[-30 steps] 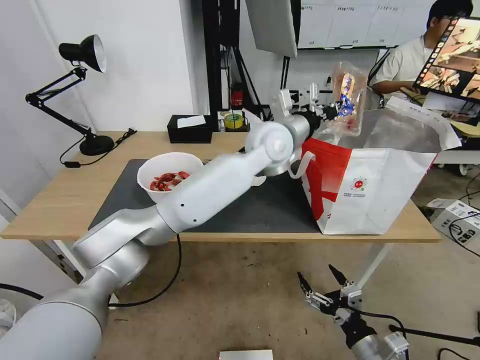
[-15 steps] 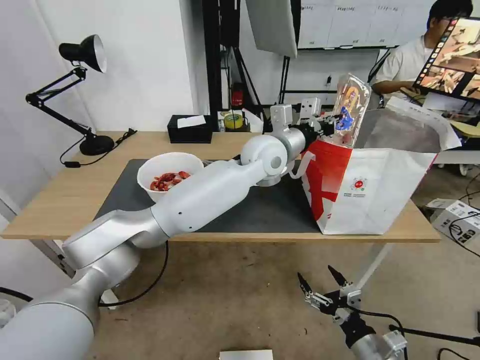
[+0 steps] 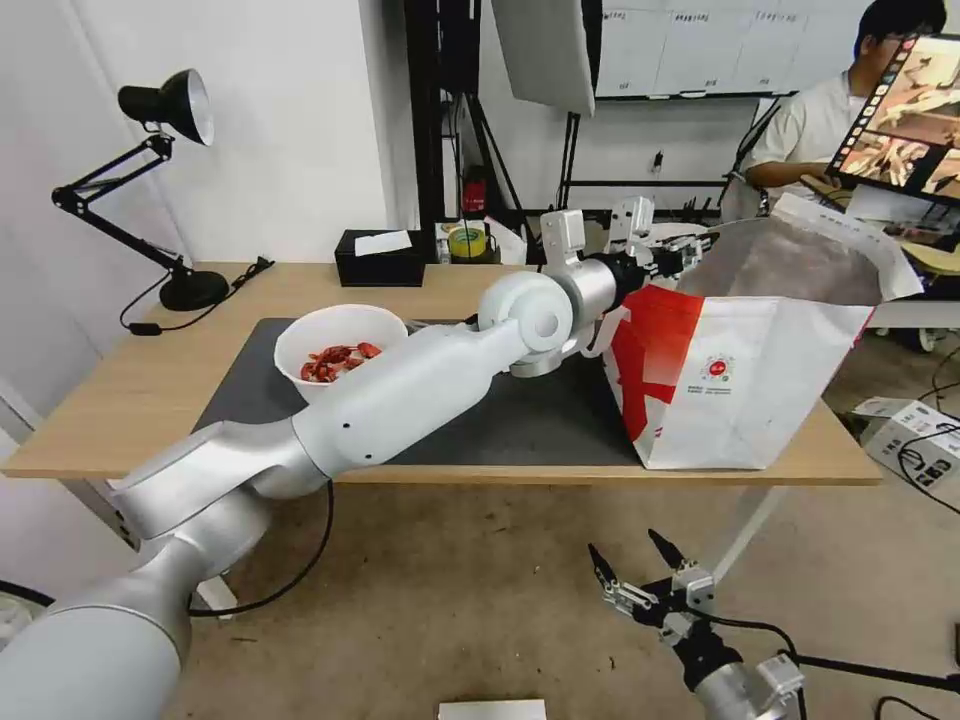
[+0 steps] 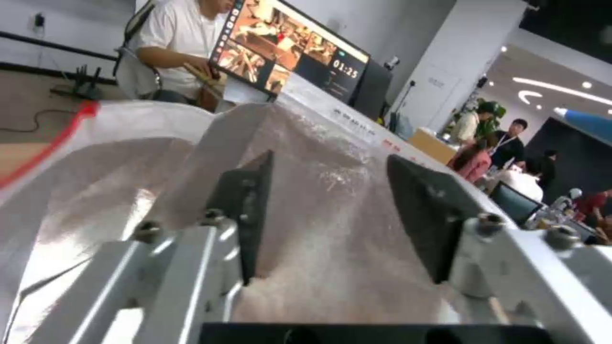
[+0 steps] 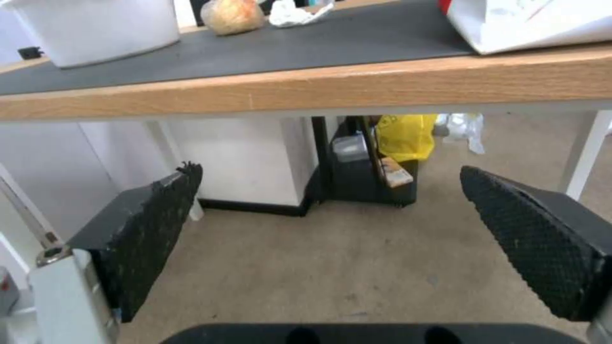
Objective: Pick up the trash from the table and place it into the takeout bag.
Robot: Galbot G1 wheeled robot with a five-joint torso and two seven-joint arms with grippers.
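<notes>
My left gripper reaches over the near rim of the takeout bag, open, with nothing between its fingers. In the left wrist view the gripper faces the bag's silver foil lining. The clear tray is out of view. The white bowl of red shells stands on the dark mat on the table. The right wrist view shows the bowl, the knotted bag with a beige lump and the crumpled tissue on the mat. My right gripper hangs open below the table's front edge.
A black tissue box, a yellow tape roll and a black desk lamp stand along the table's back. A person sits at a monitor behind the bag. A cardboard box lies on the floor at right.
The clear tray that my left gripper held above the bag's mouth has left the gripper and dropped out of sight. The gripper has opened and come down a little. The right arm barely moved.
</notes>
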